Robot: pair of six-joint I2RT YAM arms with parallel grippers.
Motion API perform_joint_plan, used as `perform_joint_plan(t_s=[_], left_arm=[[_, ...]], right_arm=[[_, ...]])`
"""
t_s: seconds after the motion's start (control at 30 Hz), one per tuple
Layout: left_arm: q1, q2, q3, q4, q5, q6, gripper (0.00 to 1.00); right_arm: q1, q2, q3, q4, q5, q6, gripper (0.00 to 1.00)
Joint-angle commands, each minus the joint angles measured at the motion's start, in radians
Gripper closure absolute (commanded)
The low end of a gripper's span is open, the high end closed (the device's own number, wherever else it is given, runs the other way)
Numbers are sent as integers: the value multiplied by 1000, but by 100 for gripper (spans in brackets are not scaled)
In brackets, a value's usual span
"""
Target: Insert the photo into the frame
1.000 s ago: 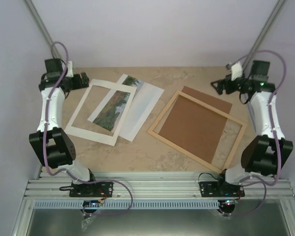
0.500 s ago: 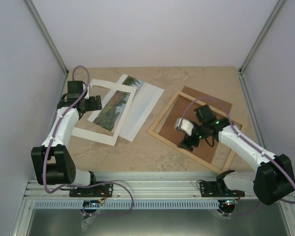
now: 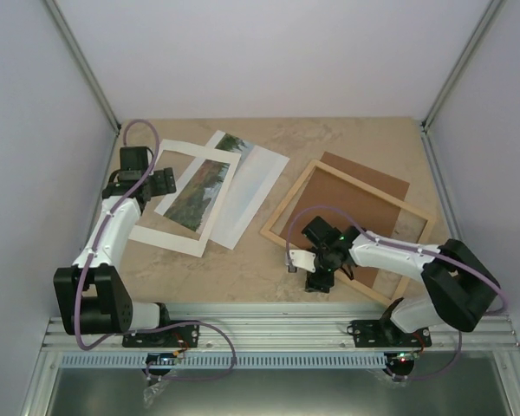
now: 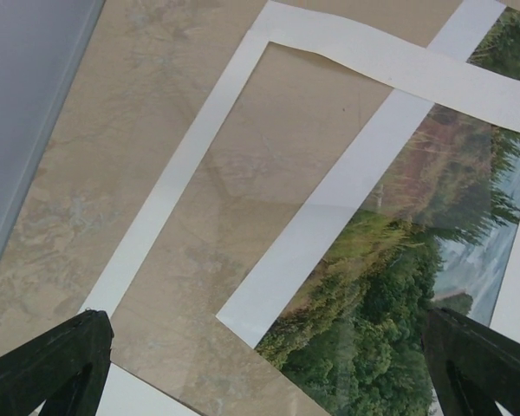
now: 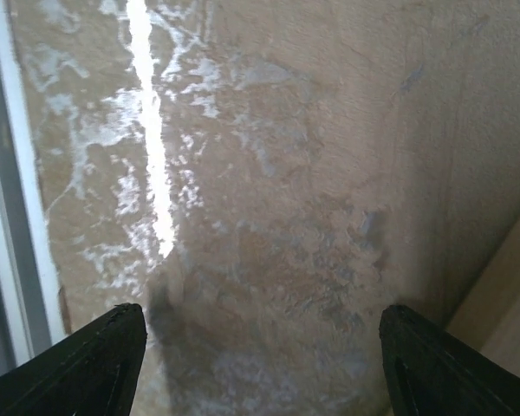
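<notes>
Take 12 o'clock as straight away from the arm bases. The photo [image 3: 195, 192] lies flat at about 9 o'clock from the table's [image 3: 329, 139] middle. The white mat [image 3: 160, 240] lies over it, so part of the print shows through the window and its far end pokes out past the mat's 12 o'clock border. A pale part of the photo lies at its 3 o'clock side. The frame [image 3: 288, 199] sits well apart at about 3 o'clock, turned askew on the brown panel [image 3: 342, 217], and it is not touching the photo. Your left gripper [image 4: 269, 368] hangs over the mat's 9 o'clock side with its jaws spread wide and nothing between them. Beneath it you see the mat's border, bare table and a corner of the photo. Your right gripper [image 5: 269, 351] is low over bare table at the frame's 7 o'clock edge. Its jaws stand apart and hold nothing, and a strip of pale wood shows just beside the right finger.
</notes>
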Motion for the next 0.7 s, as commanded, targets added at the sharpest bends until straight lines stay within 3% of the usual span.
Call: perform_joint_plan(t_s=[0.0, 0.33, 0.67], left_arm=[[-7, -27, -12, 40, -51, -14, 1], [-7, -8, -3, 49, -30, -18, 0], [-8, 26, 15, 55, -20, -30, 1]], right_arm=[[17, 35, 25, 70, 89, 48, 26], [-12, -79, 86, 45, 128, 51, 29], [-81, 34, 96, 112, 210, 84, 33]])
